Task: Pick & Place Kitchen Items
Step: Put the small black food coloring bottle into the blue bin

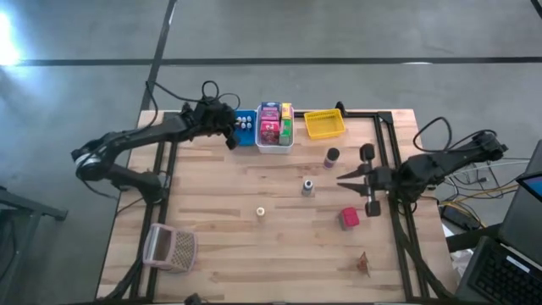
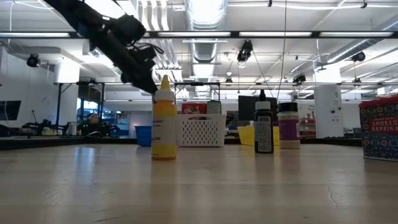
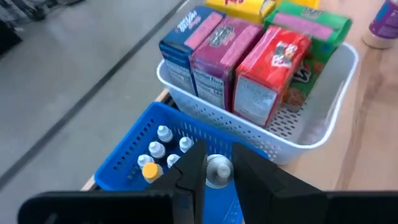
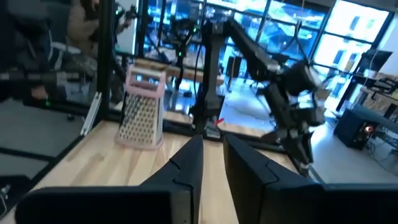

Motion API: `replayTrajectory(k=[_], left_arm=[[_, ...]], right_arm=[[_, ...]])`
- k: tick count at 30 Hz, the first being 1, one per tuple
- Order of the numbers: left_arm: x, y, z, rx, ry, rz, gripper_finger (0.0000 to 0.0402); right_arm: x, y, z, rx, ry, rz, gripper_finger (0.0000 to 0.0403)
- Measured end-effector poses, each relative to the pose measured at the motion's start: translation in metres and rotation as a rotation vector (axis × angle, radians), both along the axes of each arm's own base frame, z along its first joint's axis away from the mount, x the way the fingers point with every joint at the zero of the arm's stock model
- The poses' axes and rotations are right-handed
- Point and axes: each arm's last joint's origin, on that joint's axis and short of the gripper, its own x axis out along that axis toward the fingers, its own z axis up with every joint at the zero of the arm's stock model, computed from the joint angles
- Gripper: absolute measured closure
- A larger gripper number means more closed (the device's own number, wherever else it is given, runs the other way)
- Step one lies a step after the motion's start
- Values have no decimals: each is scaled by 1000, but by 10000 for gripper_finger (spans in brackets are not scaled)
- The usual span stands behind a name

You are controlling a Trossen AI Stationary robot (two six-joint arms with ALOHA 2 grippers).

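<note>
My left gripper point(image 3: 219, 167) hangs over the blue bin point(image 3: 134, 146) at the table's far edge, shut on a small white bottle with a grey cap point(image 3: 218, 172). Several more small bottles point(image 3: 163, 149) stand in that bin. Beside it, a white bin point(image 1: 274, 142) holds upright blue, pink, red, green and yellow boxes point(image 3: 249, 56). On the table stand a dark jar point(image 1: 331, 156), a grey jar point(image 1: 308, 187), a little yellow bottle point(image 1: 261, 212) and a red box point(image 1: 349, 218). My right gripper point(image 1: 341, 178) is raised at the right side, fingers nearly together, with nothing between them. My left gripper pinches the small bottle by its sides just under the cap point(image 3: 218, 180), between its two fingers. The fingers slant down from the table's left toward the far edge. The bottle hangs clear above the blue bin, cap end toward the wrist camera.
A yellow bin point(image 1: 324, 124) stands right of the white one. The pinkish box grater stands at the near left corner. A small brown item point(image 1: 363, 264) lies at the near right. Bare wood spans the table's middle and left.
</note>
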Motion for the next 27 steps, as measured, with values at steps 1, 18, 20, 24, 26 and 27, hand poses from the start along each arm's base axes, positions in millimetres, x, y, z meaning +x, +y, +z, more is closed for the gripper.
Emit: replayTrajectory(k=[1,18,20,24,26,27], left_arm=[[1,3,-3,-14,1,-10,328],[4,31,-43,-137,85,-46,329],[4,35,-49,-149,96,-40,329],[6,42,-59,-161,104,-27,329],[7,45,-63,-160,103,-20,330],[7,47,-65,-160,102,-18,330]], right_arm=[[-3,-1,2,4,-11,0,338],[-16,-7,5,46,-19,1,289],[-16,-7,5,47,-20,1,284],[-16,-7,5,58,-19,0,273],[-16,-7,5,58,-19,0,268],[-16,-7,5,59,-19,0,266]])
